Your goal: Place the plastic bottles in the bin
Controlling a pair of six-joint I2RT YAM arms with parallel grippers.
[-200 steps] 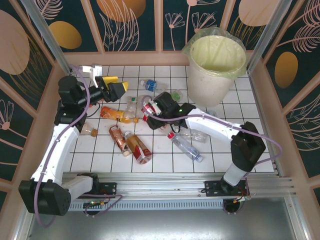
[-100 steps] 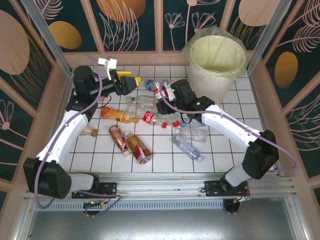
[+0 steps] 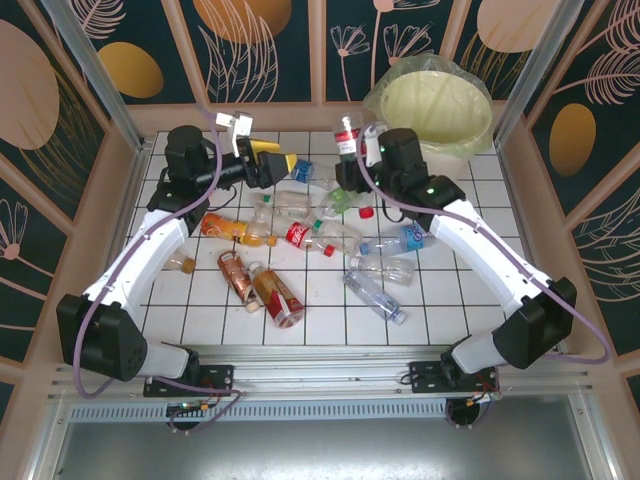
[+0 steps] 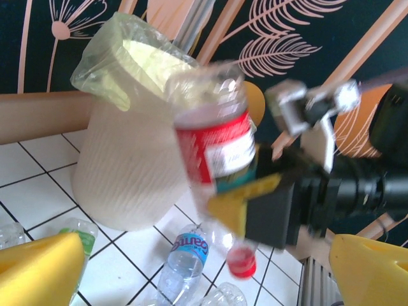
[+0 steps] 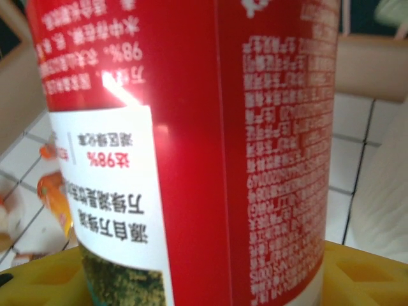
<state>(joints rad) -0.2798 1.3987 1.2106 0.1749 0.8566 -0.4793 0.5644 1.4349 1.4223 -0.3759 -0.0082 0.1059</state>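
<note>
Fig.: R gripper, jaws approx. half open, clamps red-label bottle upside down, clear of the tiled table, w/ bin just to its right, so R arm is nearer; L gripper wide open, empty, near loose bottles.

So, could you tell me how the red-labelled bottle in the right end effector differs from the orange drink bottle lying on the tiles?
The red-labelled bottle is held clear of the tiles, upside down, gripped by the right end effector; the orange drink bottle lies on its side on them. The red-labelled bottle looks clear above its label, while the orange drink bottle holds orange liquid. Both are small plastic bottles, neither in the bin yet.
</note>
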